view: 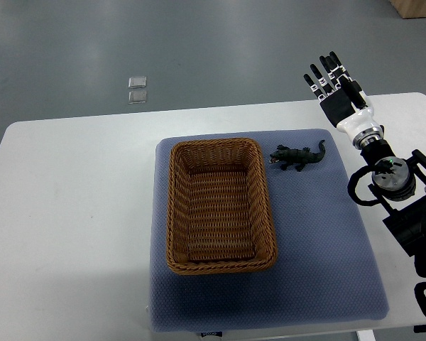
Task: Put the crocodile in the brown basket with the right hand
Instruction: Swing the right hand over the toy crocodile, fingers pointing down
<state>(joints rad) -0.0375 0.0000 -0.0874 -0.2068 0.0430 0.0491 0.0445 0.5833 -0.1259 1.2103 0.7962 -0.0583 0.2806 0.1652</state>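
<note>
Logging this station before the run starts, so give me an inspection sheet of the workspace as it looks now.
Surface: white table, blue-grey mat on it.
Job's things: brown basket on the mat, empty; crocodile on the mat right of its far corner, not touching.
Clutter: nothing seen.
Robot hands: right robot hand beyond the crocodile, fingers spread, holding nothing; left not in view.
Cables: black loops along the right arm.
Surroundings: grey floor with two small clear squares; wooden corner top right.

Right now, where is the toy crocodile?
In the top view the crocodile lies on the blue mat, just right of the far corner of the brown basket, not inside it; the right hand is farther right.
</note>
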